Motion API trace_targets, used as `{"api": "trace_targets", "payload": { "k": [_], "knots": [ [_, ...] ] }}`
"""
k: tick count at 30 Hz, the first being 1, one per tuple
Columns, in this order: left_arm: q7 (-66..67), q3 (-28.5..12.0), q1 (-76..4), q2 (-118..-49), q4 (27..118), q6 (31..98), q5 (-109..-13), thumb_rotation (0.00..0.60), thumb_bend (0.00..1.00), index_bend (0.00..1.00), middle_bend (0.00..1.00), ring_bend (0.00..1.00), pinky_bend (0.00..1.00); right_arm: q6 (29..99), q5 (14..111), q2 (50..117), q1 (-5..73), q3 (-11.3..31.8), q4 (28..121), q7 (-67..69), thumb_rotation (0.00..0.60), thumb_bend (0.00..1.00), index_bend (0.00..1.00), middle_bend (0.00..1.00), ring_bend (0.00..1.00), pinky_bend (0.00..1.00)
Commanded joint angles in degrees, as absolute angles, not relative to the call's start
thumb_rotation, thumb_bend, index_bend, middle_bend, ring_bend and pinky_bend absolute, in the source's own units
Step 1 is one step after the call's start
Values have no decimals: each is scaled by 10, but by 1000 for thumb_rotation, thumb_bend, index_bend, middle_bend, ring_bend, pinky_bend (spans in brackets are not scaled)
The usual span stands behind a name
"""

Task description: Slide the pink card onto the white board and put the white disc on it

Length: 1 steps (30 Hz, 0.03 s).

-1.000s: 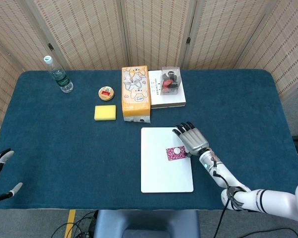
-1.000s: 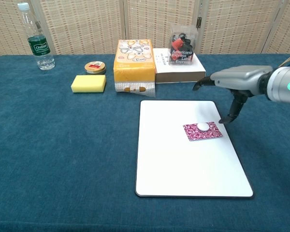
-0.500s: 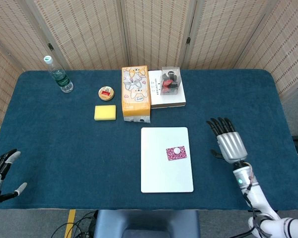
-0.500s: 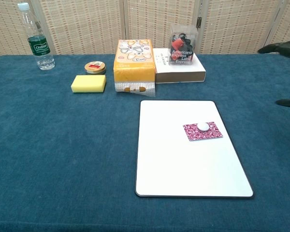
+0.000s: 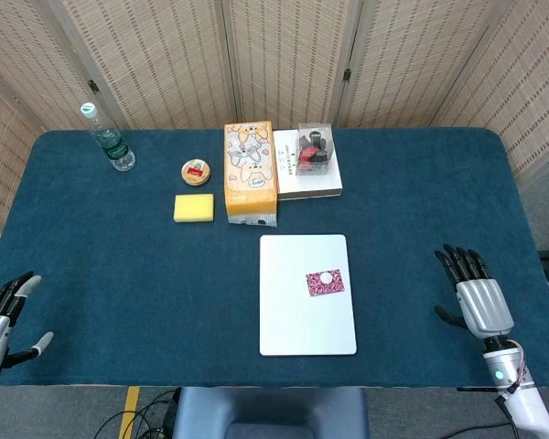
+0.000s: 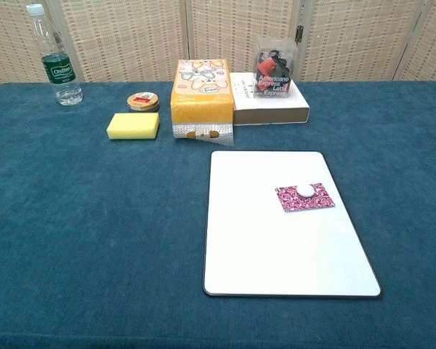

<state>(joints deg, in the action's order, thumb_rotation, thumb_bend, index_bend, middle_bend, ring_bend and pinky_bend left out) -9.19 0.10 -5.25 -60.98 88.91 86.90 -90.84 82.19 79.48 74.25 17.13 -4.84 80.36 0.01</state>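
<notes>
You've got a row of clutter along the far side of the blue tablecloth (image 6: 73,218): a clear water bottle (image 6: 57,57) with a green label at far left; a small round tin (image 6: 142,100) with a yellow sponge (image 6: 134,125) just in front of it; an orange cartoon-printed box (image 6: 200,99) beside a flat white box (image 6: 269,102) that carries a clear case of dark and red items (image 6: 275,67); all of it sits behind the white board (image 6: 276,247), nothing lies between your hands and the board. The pink card (image 6: 304,198) lies flat on the board's right half, slightly skewed, with a dark pink swirly pattern; the white disc (image 6: 306,190) sits on the card near its upper edge, small, round, plain. Your right hand (image 5: 477,297) hovers at the table's right near edge, well apart from the board, fingers spread and extended, holding nothing; your left hand (image 5: 0,322) is at the left near corner, partly cut off by the frame, fingers apart, nothing in it; neither hand shows in the chest view.
</notes>
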Motion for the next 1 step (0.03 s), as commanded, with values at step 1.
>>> {"api": "trace_targets", "payload": {
  "k": [1],
  "knots": [
    [-77,2,-52,-614,891,868,-908,600,294,0,90,111,220,813,796,728,164,-44,820,1,600,105,0,17,0,0]
  ]
}}
